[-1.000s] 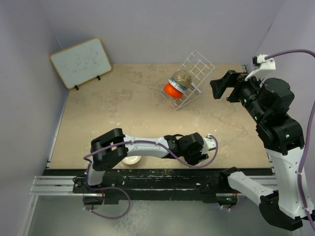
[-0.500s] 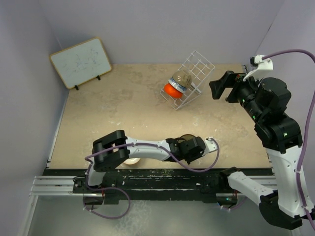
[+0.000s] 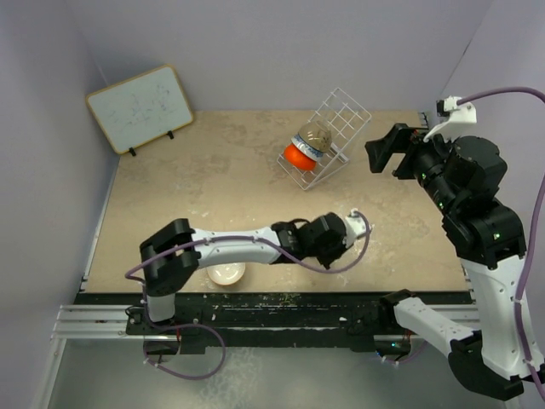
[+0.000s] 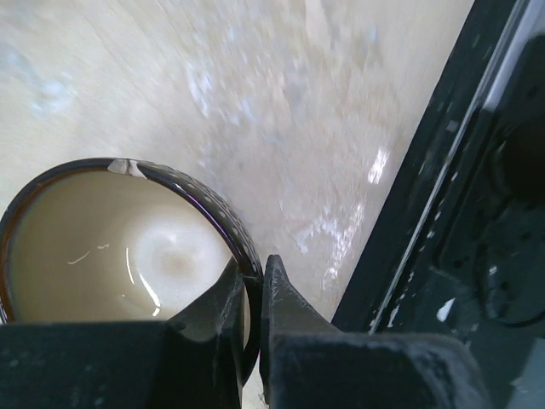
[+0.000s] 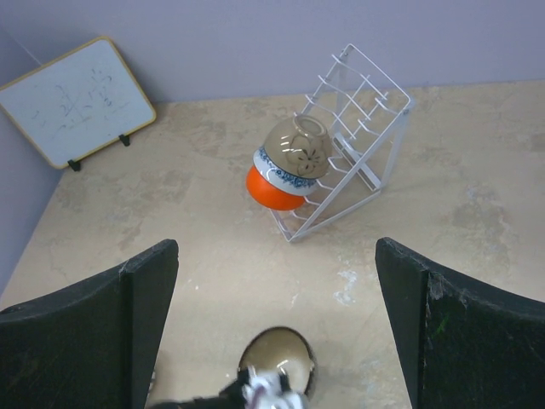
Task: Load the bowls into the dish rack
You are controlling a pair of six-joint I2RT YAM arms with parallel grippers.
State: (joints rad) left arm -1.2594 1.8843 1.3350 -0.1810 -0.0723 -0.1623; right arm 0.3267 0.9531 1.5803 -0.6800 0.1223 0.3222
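Cream bowl (image 3: 226, 273) is seen at the near edge of the bench (image 3: 213, 196), beside the left arm. Just beyond, the rim of the tan bowl (image 4: 128, 256) is pinched by the left gripper (image 4: 253, 294), one finger inside and one outside. Whether this bowl is lifted off the bench cannot be told. The right gripper (image 3: 383, 149) is raised at the right with its fingers spread wide and nothing between them. Farther back, three bowls are nested on edge in the rack (image 5: 358, 128): the orange bowl (image 5: 274, 194) lowest, the blue-patterned bowl (image 5: 285, 179) next, a brownish bowl (image 5: 298, 145) on top. A whiteboard (image 3: 140, 106) is propped at the far left corner.
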